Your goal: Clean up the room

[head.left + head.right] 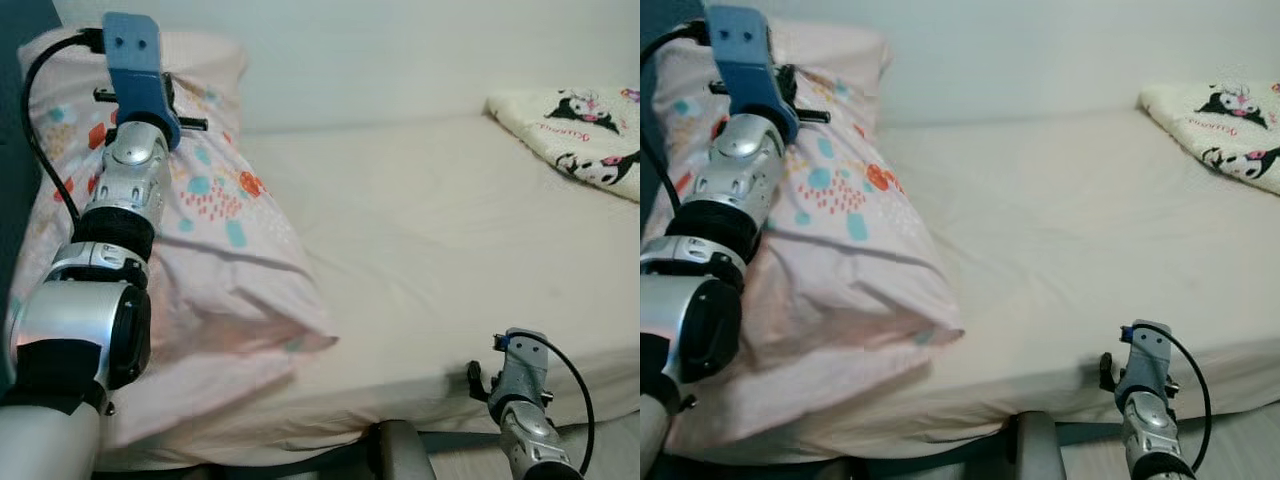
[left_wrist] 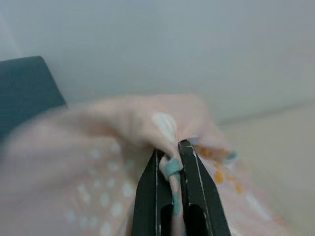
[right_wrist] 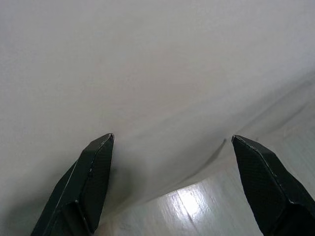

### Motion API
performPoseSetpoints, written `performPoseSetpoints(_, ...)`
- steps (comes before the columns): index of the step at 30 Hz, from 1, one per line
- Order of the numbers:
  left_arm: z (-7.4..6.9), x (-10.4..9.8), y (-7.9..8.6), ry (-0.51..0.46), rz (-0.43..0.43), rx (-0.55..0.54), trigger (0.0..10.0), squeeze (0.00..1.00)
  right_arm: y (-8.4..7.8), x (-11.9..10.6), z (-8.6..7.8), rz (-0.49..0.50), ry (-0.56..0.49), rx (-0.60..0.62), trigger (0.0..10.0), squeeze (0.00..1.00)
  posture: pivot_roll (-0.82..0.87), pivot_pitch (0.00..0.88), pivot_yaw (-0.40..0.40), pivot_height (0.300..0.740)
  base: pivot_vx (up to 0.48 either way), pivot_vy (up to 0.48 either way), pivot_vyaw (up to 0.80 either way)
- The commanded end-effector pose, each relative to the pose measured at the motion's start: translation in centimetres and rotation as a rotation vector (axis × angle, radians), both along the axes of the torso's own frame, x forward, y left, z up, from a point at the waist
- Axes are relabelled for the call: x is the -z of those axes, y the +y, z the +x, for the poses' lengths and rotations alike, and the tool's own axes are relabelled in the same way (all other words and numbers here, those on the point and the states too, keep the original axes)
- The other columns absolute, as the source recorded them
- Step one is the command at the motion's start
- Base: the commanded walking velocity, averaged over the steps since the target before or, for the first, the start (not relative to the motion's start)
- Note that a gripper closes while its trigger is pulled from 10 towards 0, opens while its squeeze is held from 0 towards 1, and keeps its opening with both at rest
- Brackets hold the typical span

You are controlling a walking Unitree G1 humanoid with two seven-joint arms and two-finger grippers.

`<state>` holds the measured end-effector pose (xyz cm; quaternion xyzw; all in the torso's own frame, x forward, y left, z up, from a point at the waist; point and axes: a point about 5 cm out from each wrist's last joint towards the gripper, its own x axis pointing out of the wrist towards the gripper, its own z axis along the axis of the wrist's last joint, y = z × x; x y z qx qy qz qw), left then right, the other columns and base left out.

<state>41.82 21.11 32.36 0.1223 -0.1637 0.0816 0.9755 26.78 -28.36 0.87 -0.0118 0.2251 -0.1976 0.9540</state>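
A pale pink pillow [image 1: 215,250] printed with teal, orange and red blobs and small dots lies along the left side of the bed [image 1: 430,260], its far end raised against the wall. The left gripper [image 2: 172,164] has its black fingers pressed together on a fold of the pillow's cloth. At the bed's far right corner lies a cream blanket [image 1: 580,130] with black-and-white cartoon figures; its small pink writing is unreadable. The right gripper [image 3: 172,162] hangs spread wide beside the bed's near edge.
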Motion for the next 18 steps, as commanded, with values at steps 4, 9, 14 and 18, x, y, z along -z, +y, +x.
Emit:
performPoseSetpoints(4, -0.8, -1.8, 2.9, -0.053, 0.053, -0.088, 0.0, 0.00, 0.1, 2.6, -3.0, 0.031, 0.101, 0.046, 10.0, 0.00, -0.19, 0.165, 0.092, 0.541, 0.000, 0.000, 0.00)
performPoseSetpoints(9, -0.7, -1.2, 3.2, -0.030, 0.034, -0.086, 0.0, 0.00, 0.0, 2.7, -3.5, 0.019, 0.096, 0.045, 10.0, 0.00, -0.19, 0.185, 0.091, 0.541, 0.000, 0.000, 0.00)
performPoseSetpoints(14, -0.6, -1.0, 2.7, -0.018, 0.070, -0.068, 0.0, 0.00, 0.0, 3.1, -4.4, 0.013, 0.101, 0.041, 10.0, 0.00, -0.19, 0.240, 0.084, 0.541, 0.000, 0.000, 0.00)
performPoseSetpoints(18, -0.6, -0.9, 2.7, -0.006, 0.131, -0.071, 0.0, 0.00, 0.2, 3.5, -5.4, 0.010, 0.112, 0.028, 10.0, 0.00, -0.19, 0.270, 0.066, 0.541, 0.000, 0.000, 0.00)
